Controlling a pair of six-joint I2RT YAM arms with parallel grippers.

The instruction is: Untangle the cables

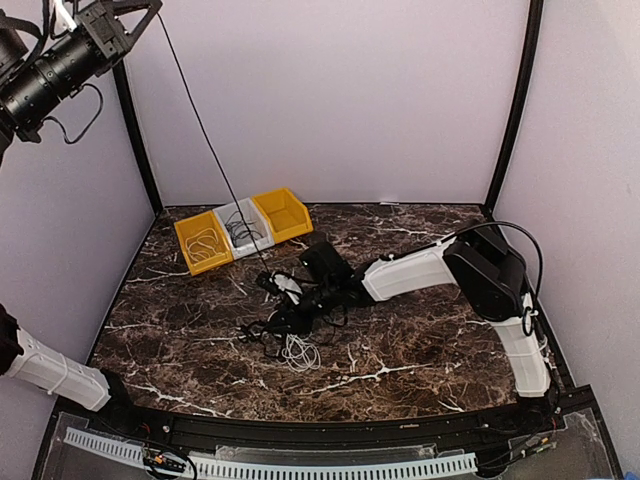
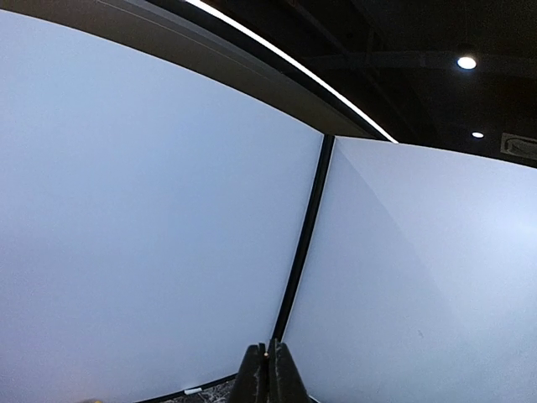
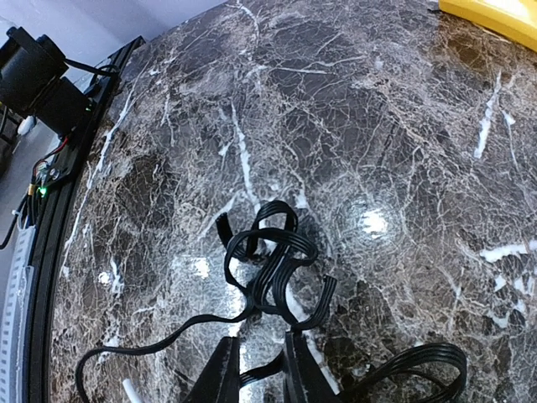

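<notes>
Dark marble lies under the cables, knotted just below the right gripper, its fingers narrowed around a black strand, grip uncertain; the left gripper, pinched shut, holds one cord high, so next, I'd judge, comes a firm pinch and gentle pulling apart.

You're overhead, looking down the whole table; right wrist sits close over the same cables (left wrist faces walls).

No text, label, brand or no. is readable in any view. One pale shape on ceiling, top right: an air vent.
</notes>
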